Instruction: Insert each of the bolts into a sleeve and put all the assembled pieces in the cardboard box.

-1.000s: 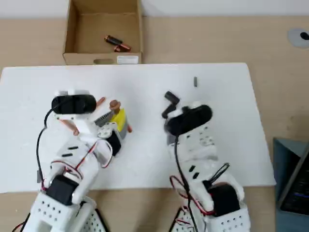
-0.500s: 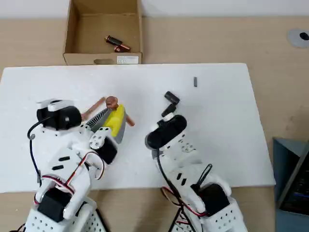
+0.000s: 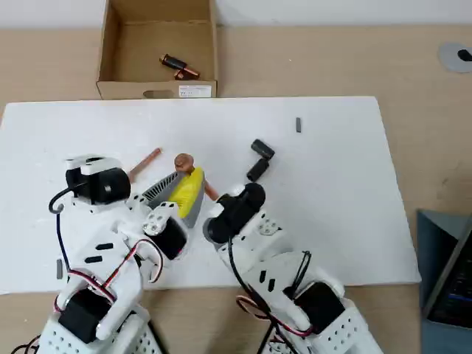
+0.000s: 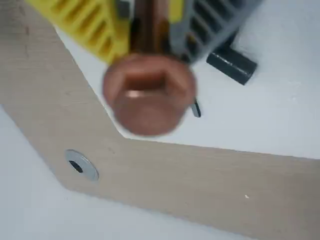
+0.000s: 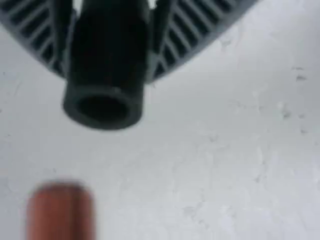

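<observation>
My left gripper, with one yellow and one grey finger, is shut on a copper bolt over the white mat; in the left wrist view the bolt's hexagonal head faces the camera below the gripper. My right gripper is shut on a black sleeve, whose open end points at the bolt's copper tip a short way off. In the high view the right arm stands just right of the bolt's tip. The cardboard box holds an assembled piece.
Another copper bolt lies on the mat left of the left gripper. Two loose black sleeves lie just beyond the right arm. A small grey piece lies farther back. A dark object stands off the mat's right edge.
The right arm has swung left and nearer the table's front, bringing its sleeve up to the bolt's tip. The left arm has turned, and the bolt now points towards the right arm.
</observation>
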Robot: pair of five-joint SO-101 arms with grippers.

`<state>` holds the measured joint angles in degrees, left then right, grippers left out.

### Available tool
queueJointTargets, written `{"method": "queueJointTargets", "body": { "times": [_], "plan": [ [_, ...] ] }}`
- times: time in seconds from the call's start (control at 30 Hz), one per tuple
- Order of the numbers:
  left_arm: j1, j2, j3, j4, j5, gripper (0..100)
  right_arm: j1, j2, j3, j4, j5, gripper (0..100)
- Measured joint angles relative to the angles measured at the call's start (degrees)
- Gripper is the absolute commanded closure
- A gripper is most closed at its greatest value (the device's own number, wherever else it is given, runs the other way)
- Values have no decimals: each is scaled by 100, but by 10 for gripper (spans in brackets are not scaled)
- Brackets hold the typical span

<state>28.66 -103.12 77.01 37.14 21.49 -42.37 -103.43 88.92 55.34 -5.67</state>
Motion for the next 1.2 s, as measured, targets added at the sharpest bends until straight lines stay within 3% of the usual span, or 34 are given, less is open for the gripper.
{"method": "queueJointTargets", "body": {
  "times": [0.17,0.57,0.83,1.2],
  "plan": [
    [53,0,-9,369,0,998,0,0,0,-273,0,989],
    [44,0,-9,387,0,998,0,0,0,-501,404,989],
    [-510,0,-9,387,0,998,0,0,0,-501,404,989],
    [-97,-35,229,378,0,998,0,0,-9,-492,413,989]
  ]
}}
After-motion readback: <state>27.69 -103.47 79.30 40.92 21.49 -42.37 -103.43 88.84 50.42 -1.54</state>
